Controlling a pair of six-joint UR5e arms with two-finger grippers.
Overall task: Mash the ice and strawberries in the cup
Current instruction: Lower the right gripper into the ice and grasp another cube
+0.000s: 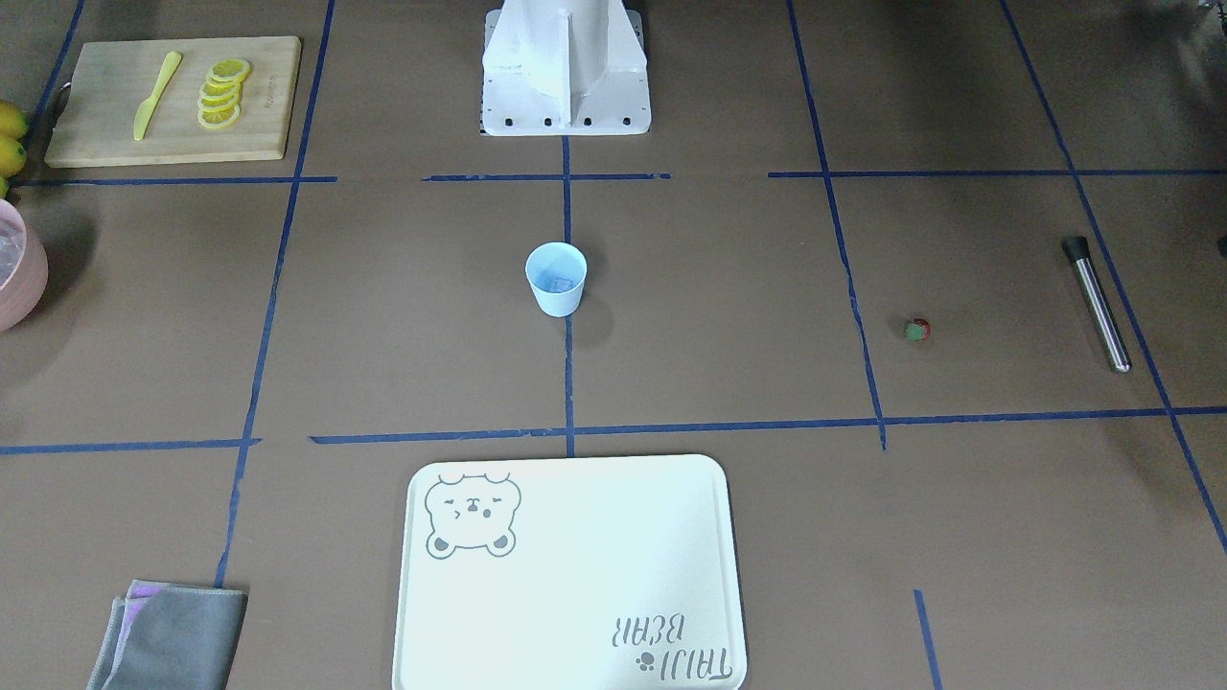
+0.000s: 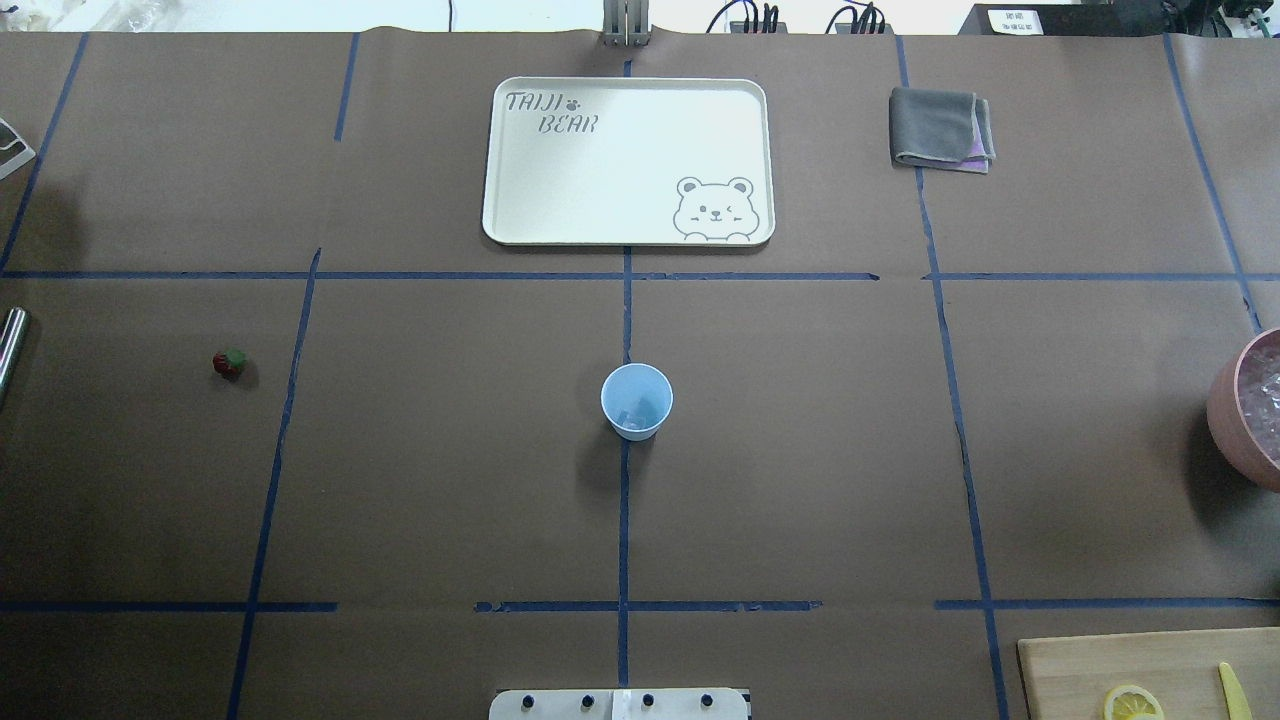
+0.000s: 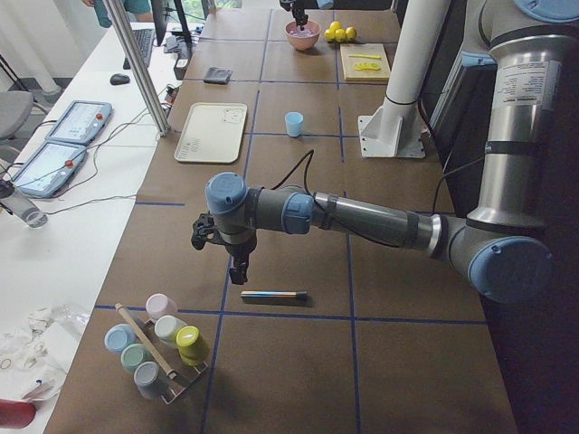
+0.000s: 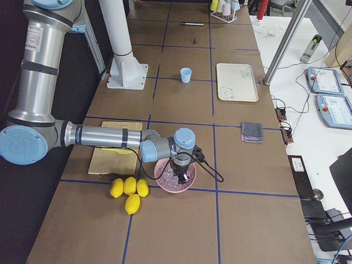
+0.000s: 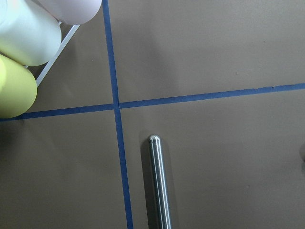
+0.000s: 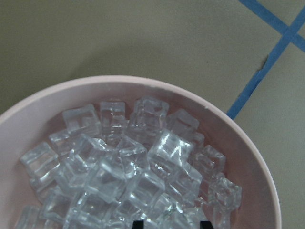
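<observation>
Well apart from cup (image 1: 556, 280): strawberry (image 1: 917, 330), muddler (image 1: 1096, 304), tray (image 1: 594, 556).

Brown table (image 2: 800, 450) with cup (image 2: 636, 401), tray (image 2: 620, 170)

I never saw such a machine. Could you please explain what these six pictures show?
It is a robot with two arms at a table. Two pictures look down on the table from opposite sides, two look along it from its ends, two come from wrist cameras. In the middle stands a blue cup with some ice inside. A strawberry and a metal rod lie to one side; a tray, a cloth and a board with lemon slices lie elsewhere. The left gripper hangs over the rod. The right gripper, half open and closing, hangs over a pink bowl of ice cubes. Neither seems to hold anything.
</observation>
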